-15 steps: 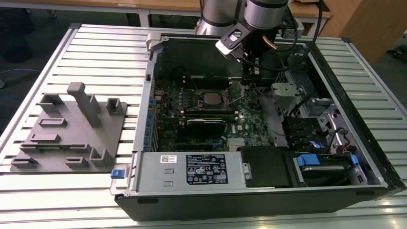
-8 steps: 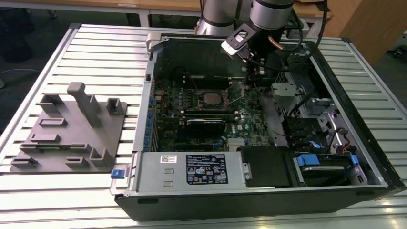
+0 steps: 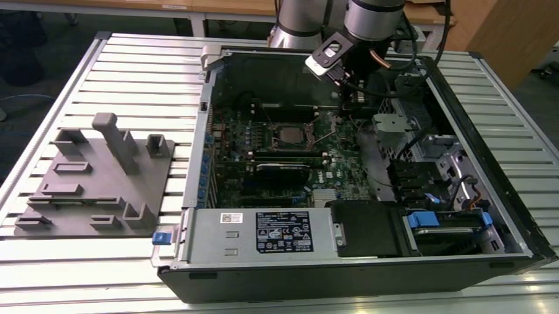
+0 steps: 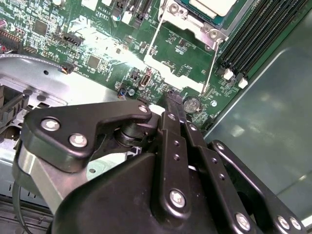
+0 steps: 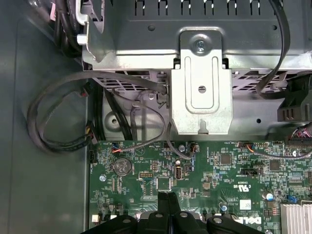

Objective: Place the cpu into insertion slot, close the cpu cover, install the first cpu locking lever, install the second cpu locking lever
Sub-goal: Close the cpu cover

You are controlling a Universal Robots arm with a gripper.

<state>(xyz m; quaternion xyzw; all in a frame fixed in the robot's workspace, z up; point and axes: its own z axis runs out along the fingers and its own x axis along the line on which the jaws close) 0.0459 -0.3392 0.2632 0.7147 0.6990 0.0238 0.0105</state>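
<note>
The pincer (image 4: 170, 97) hangs inside the open computer case (image 3: 349, 281) on the table (image 3: 131, 65). Its 2 fingers are pressed together with nothing between them. The tips sit low over the green motherboard (image 5: 219, 170), just beside a round coin battery (image 4: 191, 103). The cpu (image 4: 214, 6) lies in the insertion slot (image 3: 271, 134), apart from the pincer, with the silvery cpu cover (image 4: 197, 24) framing it. 2 thin wire levers (image 4: 150, 46) run beside the socket; whether they are latched I cannot tell.

Mobo (image 5: 219, 170) green; gripper (image 4: 170, 97) black; cpu (image 4: 213, 5) prob. silver-grey; fixture (image 3: 96, 190) grey; table (image 3: 131, 72) pale, ribbed.
</note>
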